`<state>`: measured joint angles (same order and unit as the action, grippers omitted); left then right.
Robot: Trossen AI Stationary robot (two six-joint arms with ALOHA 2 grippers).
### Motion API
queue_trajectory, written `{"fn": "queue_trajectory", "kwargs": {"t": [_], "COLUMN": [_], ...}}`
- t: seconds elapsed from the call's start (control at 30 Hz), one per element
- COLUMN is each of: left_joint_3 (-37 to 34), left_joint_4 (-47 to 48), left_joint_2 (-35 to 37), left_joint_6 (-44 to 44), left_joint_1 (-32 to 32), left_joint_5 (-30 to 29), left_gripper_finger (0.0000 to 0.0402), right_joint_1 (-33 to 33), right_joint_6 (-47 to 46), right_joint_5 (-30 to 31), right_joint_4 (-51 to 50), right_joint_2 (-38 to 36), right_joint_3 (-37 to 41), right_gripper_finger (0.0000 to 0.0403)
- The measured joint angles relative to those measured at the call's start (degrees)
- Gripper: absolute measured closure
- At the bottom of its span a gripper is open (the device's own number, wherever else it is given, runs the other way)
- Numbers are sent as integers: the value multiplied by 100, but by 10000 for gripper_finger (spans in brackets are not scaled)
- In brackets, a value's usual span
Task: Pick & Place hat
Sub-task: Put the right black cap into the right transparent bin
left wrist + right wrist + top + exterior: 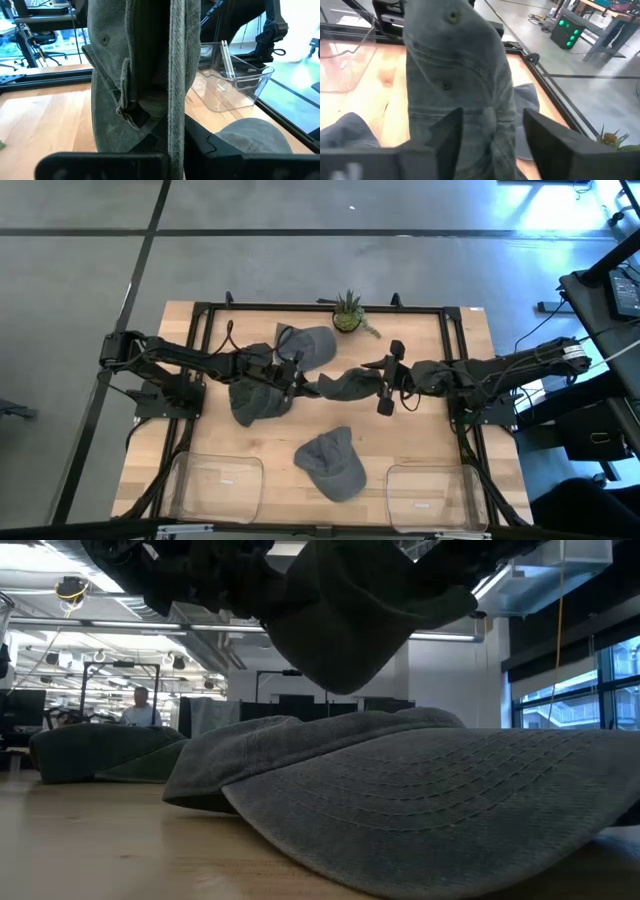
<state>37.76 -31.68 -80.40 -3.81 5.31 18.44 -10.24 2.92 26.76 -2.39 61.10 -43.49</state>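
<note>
Both grippers clamp raised hat (345, 385): left gripper (300, 385), right gripper (383, 383).

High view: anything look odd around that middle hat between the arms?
Yes. The middle hat hangs off the table, stretched and crumpled between the left gripper and right gripper, both clamped on it. The other hats lie flat; both bins sit empty.

I see one hat (345, 385) raised over the middle of the table (420, 440), held between my left end effector (296, 385) and right end effector (383, 385). Another hat (333, 463) lies nearer the front edge, between two bins (215, 485) at the front corners. A plant (348, 312) stands at the back edge.
</note>
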Motion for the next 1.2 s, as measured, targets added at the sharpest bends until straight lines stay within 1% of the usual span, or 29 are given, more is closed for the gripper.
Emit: {"fn": "queue_trajectory", "kwargs": {"t": [0.23, 0.27, 0.43, 0.57, 0.7, 0.8, 0.97, 1.13, 1.2], "left_joint_3": [1, 0, 0, 2, 2, 2, 2, 2, 2], "left_joint_4": [2, 4, 15, 40, 154, 227, 229, 293, 391], "left_joint_2": [0, 0, 0, 0, 0, 0, 7, 9, 9], "left_joint_6": [0, 0, 0, 143, 413, 251, -215, -240, -298], "left_joint_1": [10, 9, 10, -11, -72, -115, -121, -88, -88], "left_joint_5": [-54, -66, -253, -772, -1380, -1609, -1662, -1751, -1771], "left_gripper_finger": [387, 387, 386, 384, 358, 329, 291, 276, 275], "right_joint_1": [0, 0, 0, -51, -160, -251, -430, -582, -641], "right_joint_6": [90, 152, -76, -128, -181, -415, -968, -1765, -1929], "right_joint_5": [10, 10, 19, 39, 66, 77, 367, 334, 78], "right_joint_4": [219, 214, 160, -302, -1027, -1537, -2704, -3505, -3967], "right_joint_2": [-25, -35, -94, -94, -76, -76, -74, -74, -74], "right_joint_3": [0, 0, -42, -361, -788, -1070, -1582, -1992, -2195], "right_gripper_finger": [367, 372, 369, 369, 369, 369, 369, 369, 369]}}
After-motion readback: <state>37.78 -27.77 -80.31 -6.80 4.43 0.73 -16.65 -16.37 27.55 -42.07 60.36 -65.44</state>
